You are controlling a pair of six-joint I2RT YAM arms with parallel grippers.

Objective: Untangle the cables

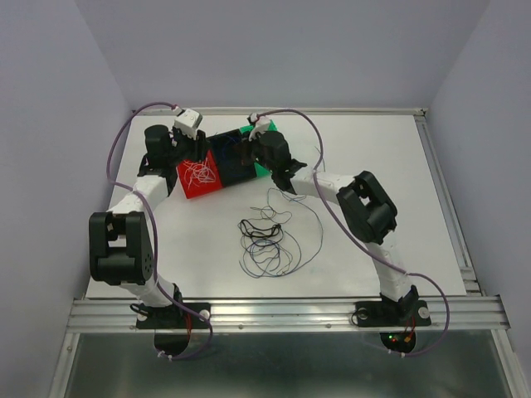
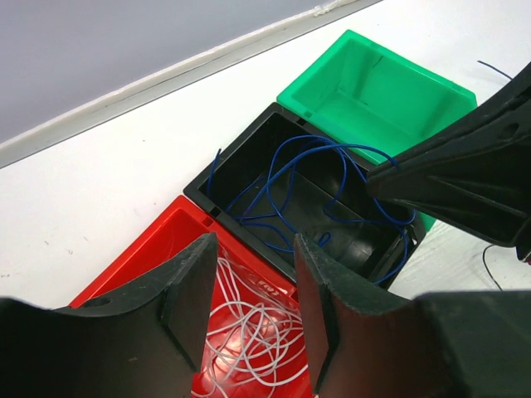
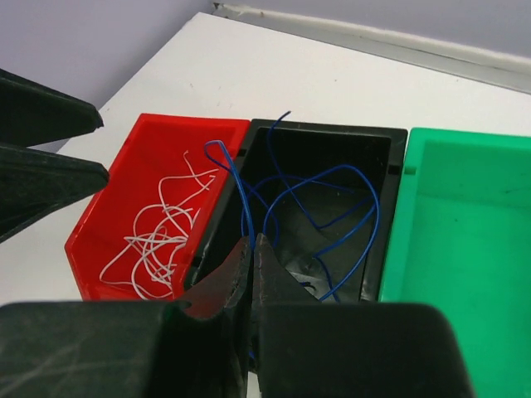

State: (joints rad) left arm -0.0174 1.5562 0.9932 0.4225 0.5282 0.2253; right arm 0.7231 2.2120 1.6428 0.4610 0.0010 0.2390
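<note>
Three bins stand in a row: a red bin with white cables, a black bin with dark blue cables, and a green bin. My left gripper is open and empty above the red bin. My right gripper is shut on a blue cable over the black bin. The cable rises from its jaws and loops into that bin. A tangle of black and dark blue cables lies on the table in front of the bins.
The green bin holds nothing. The right gripper hangs close to the right of the left one, over the black bin. Grey walls stand behind and beside the white table.
</note>
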